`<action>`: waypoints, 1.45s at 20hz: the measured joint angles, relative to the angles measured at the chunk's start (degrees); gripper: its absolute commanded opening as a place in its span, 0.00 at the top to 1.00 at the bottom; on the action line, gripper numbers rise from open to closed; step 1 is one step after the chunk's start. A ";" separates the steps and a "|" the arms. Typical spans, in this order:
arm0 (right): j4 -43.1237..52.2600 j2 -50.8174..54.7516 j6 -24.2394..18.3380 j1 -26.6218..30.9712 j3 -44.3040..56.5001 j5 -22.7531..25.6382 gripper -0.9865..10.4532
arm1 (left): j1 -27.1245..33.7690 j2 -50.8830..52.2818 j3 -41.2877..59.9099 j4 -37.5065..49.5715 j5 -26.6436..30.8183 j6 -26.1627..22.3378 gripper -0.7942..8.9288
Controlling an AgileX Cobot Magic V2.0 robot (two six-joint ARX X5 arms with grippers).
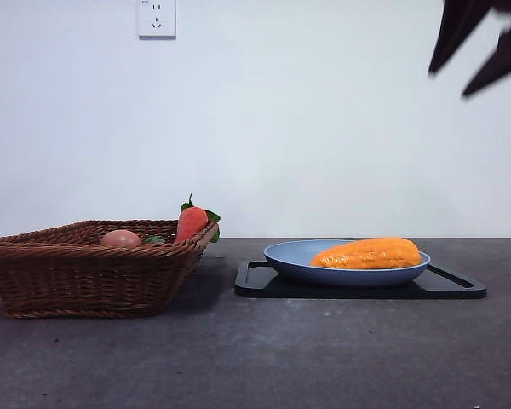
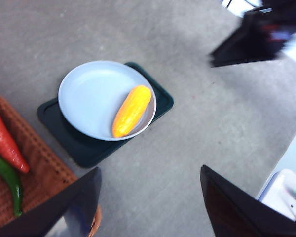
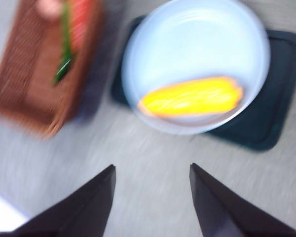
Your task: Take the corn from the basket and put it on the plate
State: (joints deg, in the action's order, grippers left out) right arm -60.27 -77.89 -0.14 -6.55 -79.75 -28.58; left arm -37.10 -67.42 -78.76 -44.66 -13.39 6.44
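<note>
Right gripper (image 3: 152, 197) up high over the table, jaws part open and empty; seen in the front view as a dark tip at the top right corner (image 1: 485, 43). Left gripper (image 2: 150, 197) likewise raised, jaws part open with nothing between them, looking down on the plate and one end of the basket.

Grey table (image 1: 255, 358) underneath it all. Wicker basket (image 1: 85, 273) on the left in the front view, holding a carrot (image 1: 191, 223) with green leaves propped against its rim, a pinkish-brown egg-shaped item (image 1: 120, 239) and a green pepper (image 2: 7, 177) beside the carrot. Black tray (image 1: 460, 285) just beside the basket, not touching it. Blue plate (image 1: 289, 256) resting on the tray. Corn (image 1: 370, 253) lying flat inside the plate, off to one side near the rim, out of the basket altogether. White wall socket (image 1: 157, 17) high on the wall.
</note>
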 measured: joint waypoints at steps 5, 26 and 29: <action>-10.54 11.21 -2.03 -8.57 -0.04 7.78 0.83 | 1.29 0.00 0.00 -3.74 0.00 -1.77 0.69; -2.56 24.50 -3.30 -14.08 14.67 10.60 0.91 | 1.73 0.39 7.65 -3.54 0.02 -2.89 0.91; -1.44 24.50 -1.27 -14.08 14.67 10.62 0.91 | 1.73 0.22 8.52 -3.98 0.02 -2.89 0.91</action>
State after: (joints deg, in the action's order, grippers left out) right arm -61.71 -53.39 -1.41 -20.62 -65.08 -17.96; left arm -35.38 -67.20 -70.24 -48.64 -13.37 3.55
